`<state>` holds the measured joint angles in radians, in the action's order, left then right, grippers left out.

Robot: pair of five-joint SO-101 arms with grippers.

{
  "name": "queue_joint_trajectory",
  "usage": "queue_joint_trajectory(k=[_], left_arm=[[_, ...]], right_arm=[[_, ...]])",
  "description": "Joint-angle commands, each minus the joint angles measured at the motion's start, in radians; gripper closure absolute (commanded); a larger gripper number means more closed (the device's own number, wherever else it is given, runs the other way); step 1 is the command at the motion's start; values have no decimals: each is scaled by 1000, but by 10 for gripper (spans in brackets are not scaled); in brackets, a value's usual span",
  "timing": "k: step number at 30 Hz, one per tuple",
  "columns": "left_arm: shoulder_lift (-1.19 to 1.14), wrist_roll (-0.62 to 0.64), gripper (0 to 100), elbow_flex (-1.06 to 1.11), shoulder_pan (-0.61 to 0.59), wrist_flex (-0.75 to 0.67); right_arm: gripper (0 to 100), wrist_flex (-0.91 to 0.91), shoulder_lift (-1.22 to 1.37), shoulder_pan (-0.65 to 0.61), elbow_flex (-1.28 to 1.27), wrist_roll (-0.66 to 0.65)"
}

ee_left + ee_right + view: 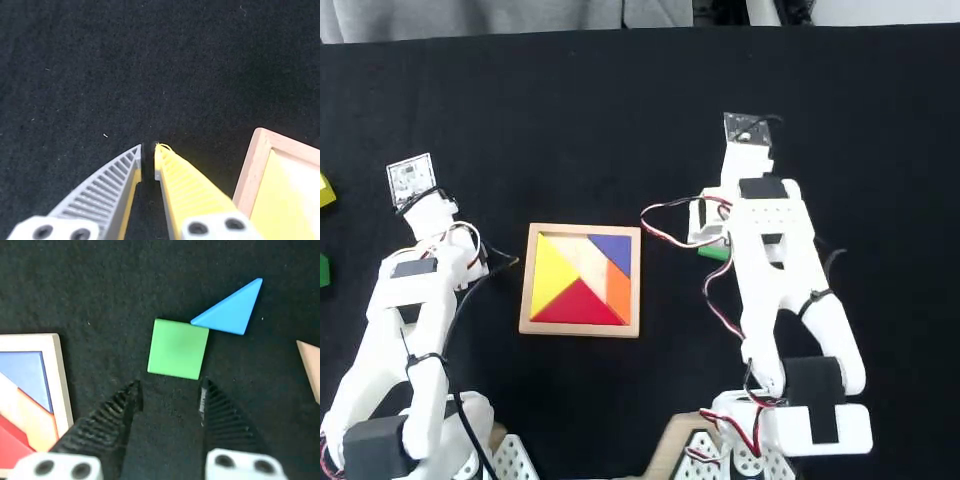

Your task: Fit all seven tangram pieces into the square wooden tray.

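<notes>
Work looks just past halfway, I'd judge: four pieces sit in the tray (pixel 580 330), one each of yellow (pixel 552 272), red (pixel 580 303), orange (pixel 618 285) and dark blue (pixel 612 248), with a pale gap between them. Three wait on the table off the tray's right edge: one green square (pixel 178 348) touching one blue triangle (pixel 231 310), plus one tan piece (pixel 311 367). The right gripper (pixel 170 387) hangs agape and empty just short of the square. The left gripper (pixel 149 148), pinched together and empty, sits by the tray's left edge.
</notes>
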<state>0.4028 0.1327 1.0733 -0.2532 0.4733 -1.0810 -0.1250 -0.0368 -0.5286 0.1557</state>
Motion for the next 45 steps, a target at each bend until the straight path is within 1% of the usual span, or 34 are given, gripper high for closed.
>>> queue_joint_trajectory(k=[1,7,11,15,18,21,27,37,45], left_arm=[[31,-6,937,-2,5,-17],[29,-6,937,-2,5,-17],[29,-6,937,-2,5,-17],[29,-6,937,-2,5,-17],[29,-6,937,-2,7,-17],[29,-6,937,-2,8,-17],[29,-6,937,-2,7,-18],[29,-6,937,-5,12,-18],[29,-6,937,-5,12,-18]], right_arm=[[801,34,-53,-26,18,8],[801,21,-53,-26,85,5],[803,-34,-53,-31,127,3],[803,-51,-45,-26,122,3],[801,-46,8,-28,127,3],[801,-63,97,-31,193,3],[804,-180,229,-32,332,8],[801,-117,217,-34,263,8],[800,-117,216,-34,257,9]])
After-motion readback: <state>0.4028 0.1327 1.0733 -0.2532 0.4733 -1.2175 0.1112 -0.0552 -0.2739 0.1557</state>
